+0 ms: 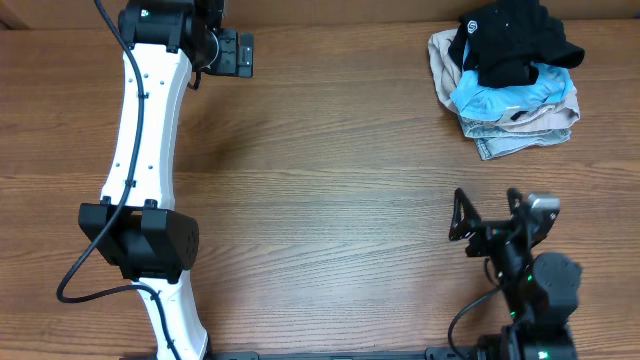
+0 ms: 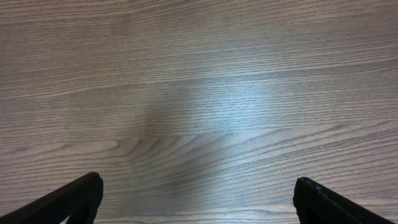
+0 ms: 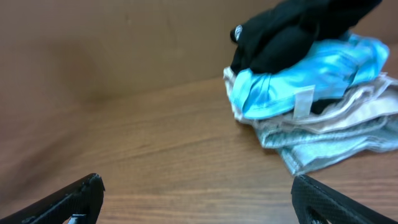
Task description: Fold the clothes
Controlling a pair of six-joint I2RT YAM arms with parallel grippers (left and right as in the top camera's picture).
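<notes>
The black garment [image 1: 510, 40] lies crumpled on top of a pile at the far right of the bench [image 1: 330, 150], over a light blue shirt [image 1: 505, 95] and beige pieces [image 1: 525, 130]. The right hand [image 1: 485, 212] stands wide and empty, near the pile and facing it; the left hand [image 1: 238, 52] is wide too, over bare wood well apart. Best to pinch only the black top layer at an edge and draw it onto open bench.

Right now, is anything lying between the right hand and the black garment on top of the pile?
Yes: beyond bare table, the jutting edges of the lower layers lie between the open right hand and the black garment, which tops the pile.
</notes>
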